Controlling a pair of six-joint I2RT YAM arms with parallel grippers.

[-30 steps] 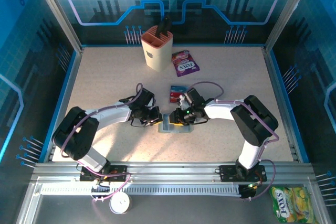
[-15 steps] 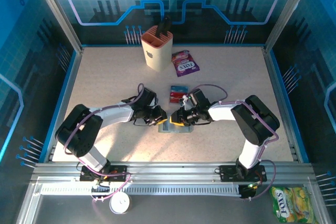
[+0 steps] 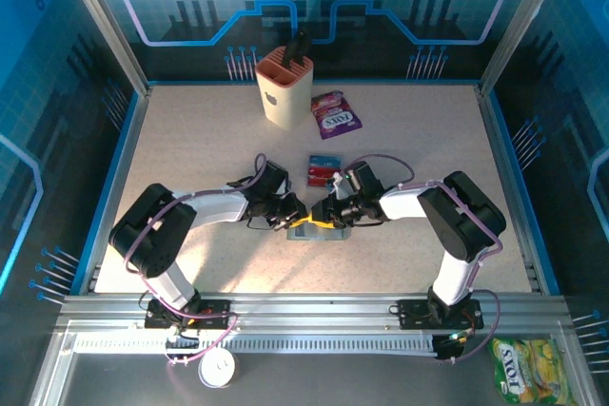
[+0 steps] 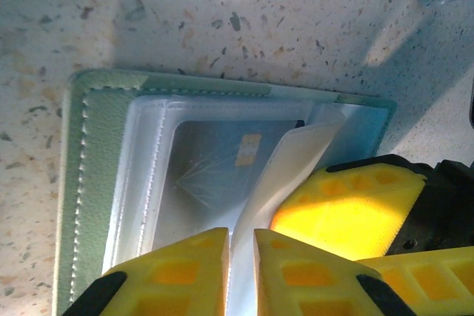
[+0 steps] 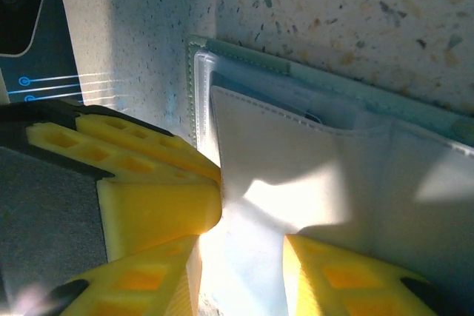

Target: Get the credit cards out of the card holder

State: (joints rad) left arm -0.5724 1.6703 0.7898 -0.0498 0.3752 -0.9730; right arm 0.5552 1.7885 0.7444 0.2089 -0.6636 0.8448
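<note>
Left gripper [image 4: 241, 236] has edged right onto the card holder [image 4: 87, 183] at table [image 3: 190, 140] centre and has its jaws part open around 1 clear sleeve [image 4: 292, 149], right gripper [image 5: 244, 242] jaws apart alongside; best to lift that sleeve slowly, holder pinned, so the credit card [image 4: 215, 157] inside slides out.

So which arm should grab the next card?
Probably the right. The left gripper is part open around a clear sleeve of the card holder, while the right gripper sits open beside it, free to reach the card underneath.
</note>
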